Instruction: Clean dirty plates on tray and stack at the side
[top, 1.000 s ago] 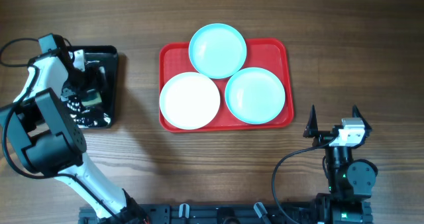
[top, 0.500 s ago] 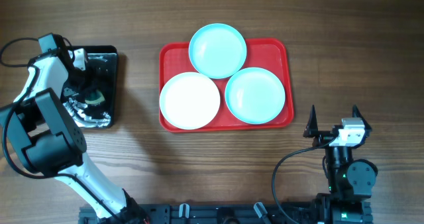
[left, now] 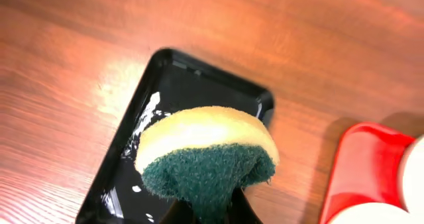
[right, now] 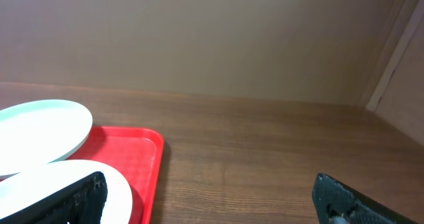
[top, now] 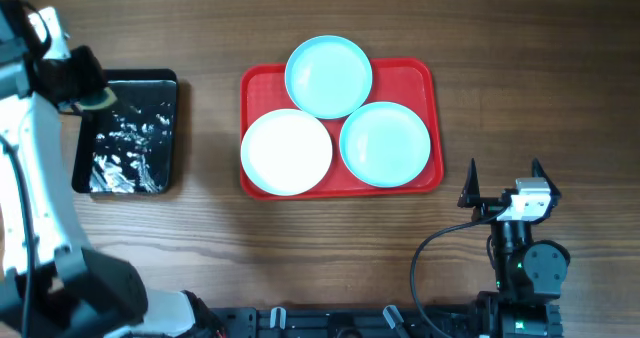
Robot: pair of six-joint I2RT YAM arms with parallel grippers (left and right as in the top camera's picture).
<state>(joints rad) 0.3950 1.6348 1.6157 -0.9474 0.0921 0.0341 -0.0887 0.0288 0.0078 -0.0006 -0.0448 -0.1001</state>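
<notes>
Plates (top: 287, 151) on red tray (top: 424, 74), well apart from left jaws clamped on sponge (left: 202, 136); right jaws apart

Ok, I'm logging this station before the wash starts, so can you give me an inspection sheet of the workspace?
Surface: wooden table, no spills seen.
Job's things: red tray holds the white plate, far turquoise plate and right turquoise plate; no dirt visible, none stacked aside.
Clutter: black tray with wet streaks.
Grippers: left gripper shut on a sponge over the black tray's far corner; right gripper open, empty, near the red tray.
Cables: black cable looping by the right arm's base.
Surroundings: plain wall beyond the table.
</notes>
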